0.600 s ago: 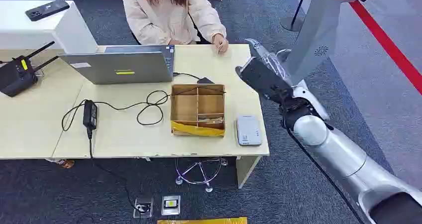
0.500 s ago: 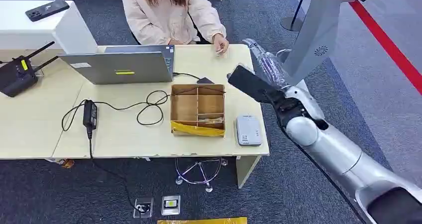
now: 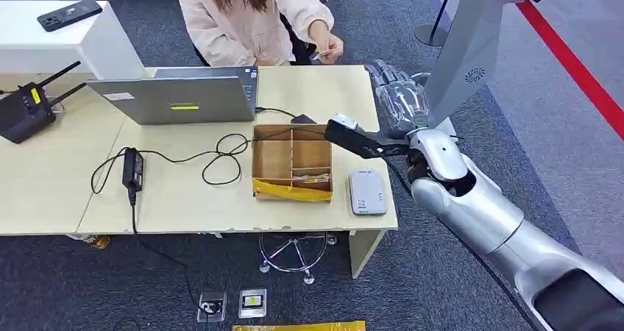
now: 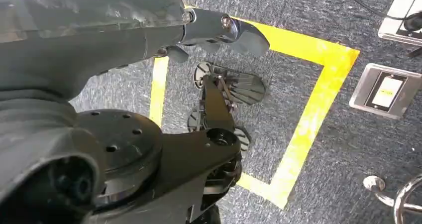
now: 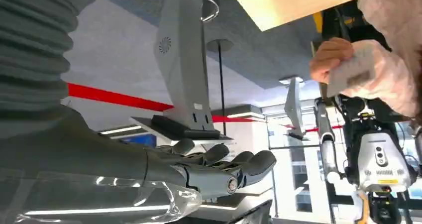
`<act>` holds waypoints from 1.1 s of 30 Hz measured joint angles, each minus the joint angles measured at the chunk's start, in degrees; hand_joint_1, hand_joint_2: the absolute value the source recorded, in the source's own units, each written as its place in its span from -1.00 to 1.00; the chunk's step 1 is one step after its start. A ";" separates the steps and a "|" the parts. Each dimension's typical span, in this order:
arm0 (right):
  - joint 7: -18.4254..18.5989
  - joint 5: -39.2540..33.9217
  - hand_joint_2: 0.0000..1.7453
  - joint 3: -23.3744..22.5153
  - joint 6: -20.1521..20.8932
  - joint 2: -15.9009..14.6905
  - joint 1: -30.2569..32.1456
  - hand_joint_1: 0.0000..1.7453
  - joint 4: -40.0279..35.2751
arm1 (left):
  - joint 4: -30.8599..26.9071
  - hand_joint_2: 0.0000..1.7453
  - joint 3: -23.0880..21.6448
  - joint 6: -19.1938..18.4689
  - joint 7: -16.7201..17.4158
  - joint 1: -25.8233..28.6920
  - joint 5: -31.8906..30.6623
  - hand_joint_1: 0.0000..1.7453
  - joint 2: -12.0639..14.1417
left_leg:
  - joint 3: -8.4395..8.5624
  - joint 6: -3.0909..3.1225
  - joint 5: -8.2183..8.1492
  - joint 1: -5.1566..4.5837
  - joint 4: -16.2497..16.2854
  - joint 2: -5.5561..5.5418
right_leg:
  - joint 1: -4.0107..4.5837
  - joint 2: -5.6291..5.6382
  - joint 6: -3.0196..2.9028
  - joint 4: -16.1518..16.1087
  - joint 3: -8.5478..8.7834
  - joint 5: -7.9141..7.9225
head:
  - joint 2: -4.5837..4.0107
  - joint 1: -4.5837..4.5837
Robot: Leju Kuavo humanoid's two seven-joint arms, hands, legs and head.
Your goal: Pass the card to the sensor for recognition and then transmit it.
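Card [image 3: 321, 53] is sitting pinched in the person's hand [image 3: 329, 48], raised past the desk's [image 3: 184, 191] far edge. Right hand [image 3: 394, 95] is hovering nearby, fingers spread, holding nothing; the left hand [image 4: 219, 32] is empty too.

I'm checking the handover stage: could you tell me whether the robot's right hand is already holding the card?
No: the right hand lies open and empty, while the person's hand holds the card.

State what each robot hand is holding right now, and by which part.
Nothing. The right hand is raised beside the desk, fingers apart and empty. The left hand hangs over the floor, fingers open and empty. The card is pinched by one end in the person's hand.
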 joint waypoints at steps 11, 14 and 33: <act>1.33 5.03 1.00 -2.97 1.03 0.42 0.30 -1.00 3.63 | 0.02 -1.00 -1.44 -0.13 0.48 0.02 -1.47 -1.00 0.09 | 0.00 0.00 0.00 0.00 0.00 0.01 | 0.00 0.05 0.00 0.00 0.00 0.00 | 0.00 0.02; 0.41 5.55 1.00 -3.93 0.28 1.27 0.29 -1.00 5.38 | 0.02 -1.00 -1.88 -0.33 0.50 0.02 -1.73 -1.00 0.22 | 0.00 0.00 0.00 0.01 0.00 0.01 | 0.01 0.07 -0.01 0.00 0.00 0.01 | 0.00 0.02; -0.61 7.30 1.00 -7.15 -0.57 4.63 0.87 1.00 10.47 | 0.04 -1.00 -3.30 -0.33 1.29 0.03 -1.79 -1.00 0.28 | 0.02 0.00 0.00 0.00 0.01 0.04 | 0.00 0.10 -0.01 -0.01 -0.02 0.02 | 0.00 0.02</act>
